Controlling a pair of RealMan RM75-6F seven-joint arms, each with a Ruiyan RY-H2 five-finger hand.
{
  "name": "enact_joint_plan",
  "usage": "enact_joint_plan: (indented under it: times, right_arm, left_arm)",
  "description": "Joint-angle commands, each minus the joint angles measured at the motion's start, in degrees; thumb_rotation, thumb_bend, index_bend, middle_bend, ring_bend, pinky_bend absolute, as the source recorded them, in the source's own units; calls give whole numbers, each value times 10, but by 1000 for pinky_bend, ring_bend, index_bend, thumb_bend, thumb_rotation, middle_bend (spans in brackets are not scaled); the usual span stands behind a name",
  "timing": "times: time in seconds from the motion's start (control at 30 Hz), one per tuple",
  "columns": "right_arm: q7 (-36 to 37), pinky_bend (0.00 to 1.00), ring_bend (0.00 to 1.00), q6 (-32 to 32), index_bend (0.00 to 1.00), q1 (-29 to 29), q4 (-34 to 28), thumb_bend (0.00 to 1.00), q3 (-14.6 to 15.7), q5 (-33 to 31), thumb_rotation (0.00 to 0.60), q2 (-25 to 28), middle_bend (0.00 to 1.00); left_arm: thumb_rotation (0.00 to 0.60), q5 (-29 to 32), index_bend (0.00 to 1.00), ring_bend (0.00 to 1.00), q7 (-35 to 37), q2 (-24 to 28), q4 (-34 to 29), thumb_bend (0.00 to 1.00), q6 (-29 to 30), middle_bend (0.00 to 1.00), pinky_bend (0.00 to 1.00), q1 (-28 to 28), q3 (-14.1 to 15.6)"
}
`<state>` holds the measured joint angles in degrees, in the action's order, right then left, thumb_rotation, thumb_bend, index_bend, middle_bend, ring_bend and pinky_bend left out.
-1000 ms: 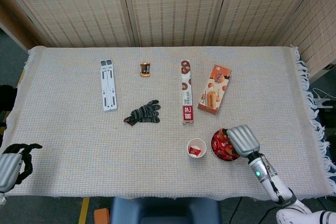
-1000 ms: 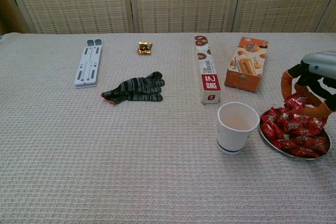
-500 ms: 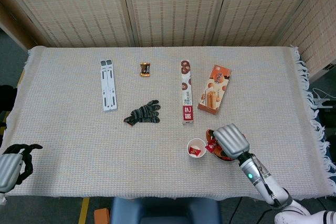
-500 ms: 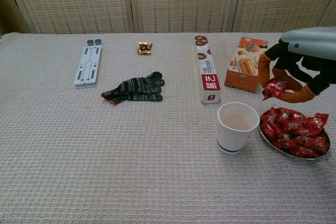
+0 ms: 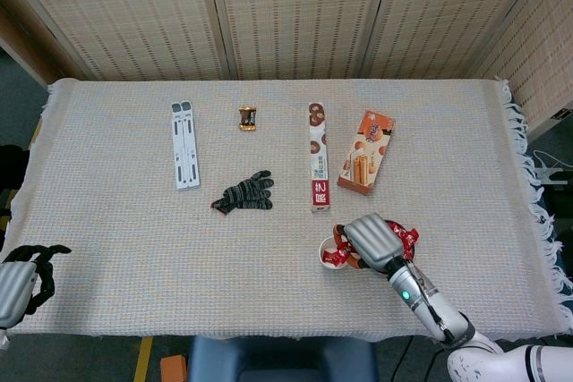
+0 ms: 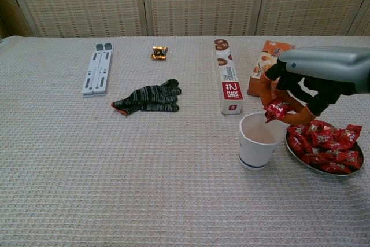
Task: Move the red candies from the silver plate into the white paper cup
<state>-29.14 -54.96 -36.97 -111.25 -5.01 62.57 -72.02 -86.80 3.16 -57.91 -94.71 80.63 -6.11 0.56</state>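
**Candy over the cup, release pending**

Candy (image 6: 276, 109) now hangs right above the mouth of the white paper cup (image 6: 260, 141), pinched between the orange fingertips (image 6: 267, 89) of our right hand (image 6: 300, 88). Half a second ago that same piece was off to the side above the silver plate (image 6: 324, 168); a second ago our hand was down among the red candies (image 6: 325, 143). So the carry looks finished, and we judge that only the drop remains for this piece.

The wrapper sits at the tips of the fingers, just above the cup's far rim, not yet inside. From the head view, one candy (image 5: 333, 258) already lies in the cup.

The pile on the plate is large, so we have many more trips ahead.

Our left hand (image 5: 20, 282) hovers above the table's near left edge, fingers curled inward, holding nothing.
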Motion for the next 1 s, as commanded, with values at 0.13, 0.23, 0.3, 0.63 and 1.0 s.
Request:
enact_joint_plan:
  times: [0.13,0.23,0.3,0.63,1.0]
  right_arm:
    - [14,999,734,5,589,-4,-5,300,3,3,600,8,754]
    - [18,999,734,7,553,-6,-8,246,5,6,600,14,754]
    - [20,999,734,6,537,-6,-11,216,7,7,600,17,754]
    - [24,999,734,2,499,-9,-13,187,12,6,600,24,755]
    - [33,999,733,-3,422,-10,-18,123,15,8,600,32,754]
  left_arm:
    - [600,1,305,270,-2,0,0,636,-2,385,238,-1,0]
    - [600,0,305,270,-3,0,-1,637,-2,385,238,0,0]
    - [600,2,305,270,-4,-1,-1,637,-2,385,238,0,0]
    - [600,4,305,270,-5,-1,-2,636,-2,386,238,0,-1]
    - [600,6,305,270,-5,-1,-2,637,-4,386,238,0,-1]
